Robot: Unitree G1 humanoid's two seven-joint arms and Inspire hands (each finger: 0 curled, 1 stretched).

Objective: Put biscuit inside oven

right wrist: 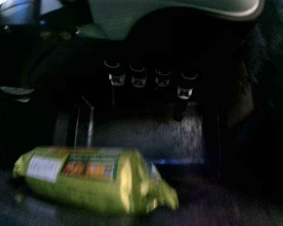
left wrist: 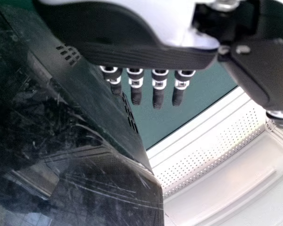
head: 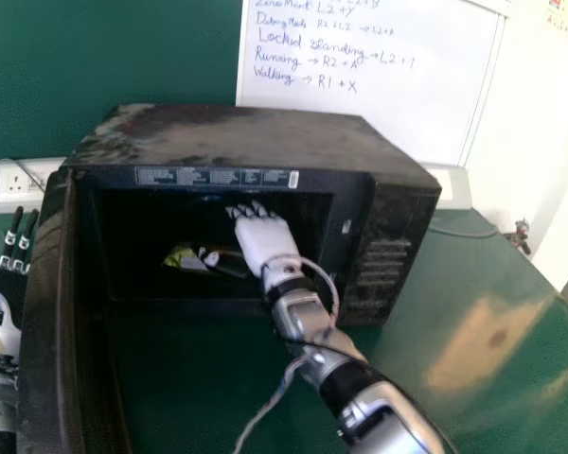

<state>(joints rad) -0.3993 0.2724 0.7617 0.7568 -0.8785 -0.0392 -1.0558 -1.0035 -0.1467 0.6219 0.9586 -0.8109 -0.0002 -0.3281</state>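
In the head view my right hand (head: pixel 263 236) is inside the black oven (head: pixel 237 137), palm down, above and to the right of the green biscuit packet (head: pixel 183 258), which lies on the oven floor. The right wrist view shows the biscuit packet (right wrist: pixel 89 179) lying apart from my right hand (right wrist: pixel 183 92), whose fingers are straight and hold nothing. My left hand (head: pixel 5 317) is at the far left, outside the open oven door (head: pixel 52 312). In the left wrist view the left hand (left wrist: pixel 159 89) has straight fingers beside the door's dark outer side.
The oven door stands swung out on the left, between the left hand and the cavity. The oven's control side (head: pixel 383 255) bounds the opening on the right. A green table (head: pixel 492 350) holds the oven, with a whiteboard (head: pixel 360 76) and a wall socket (head: pixel 17 182) behind.
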